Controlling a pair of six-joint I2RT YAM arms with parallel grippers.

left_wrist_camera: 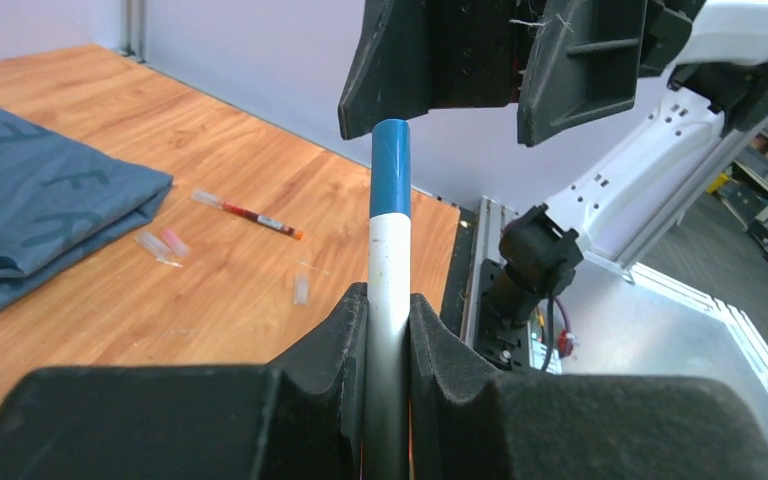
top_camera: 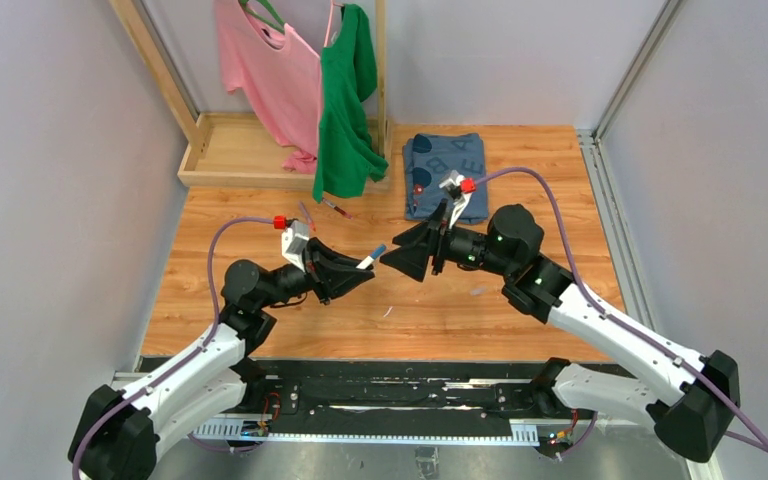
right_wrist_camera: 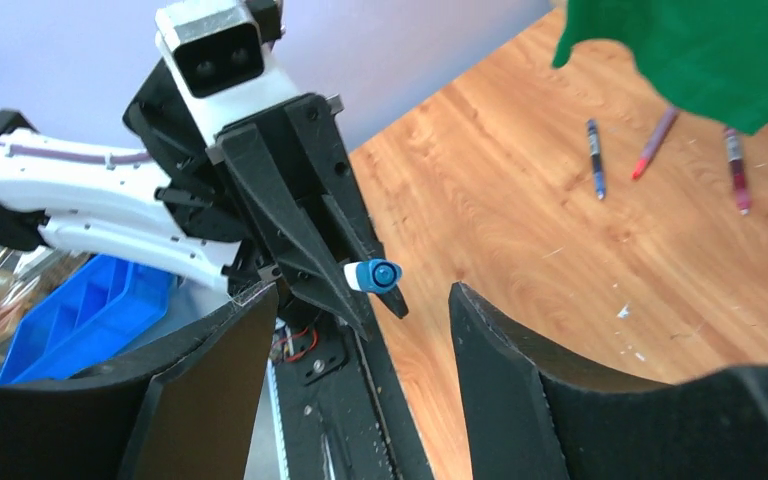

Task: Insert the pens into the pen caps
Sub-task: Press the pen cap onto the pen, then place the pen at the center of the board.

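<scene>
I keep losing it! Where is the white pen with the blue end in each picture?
Top external: the white pen is near the picture's middle.
Left wrist: pen upright at centre.
Right wrist: pen at centre, blue end toward the camera.
Shared landmark: the left gripper clamped on it.

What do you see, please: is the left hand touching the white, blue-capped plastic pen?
Touching: left wrist view shows the left hand clamping the white, blue-capped plastic pen on both sides.

white pen [left_wrist_camera: 391,285] with a blue cap [left_wrist_camera: 391,165], green shirt [top_camera: 345,110], pink shirt [top_camera: 270,70], lettered blue cloth [top_camera: 447,165], wood-grain table [top_camera: 520,305]
</scene>
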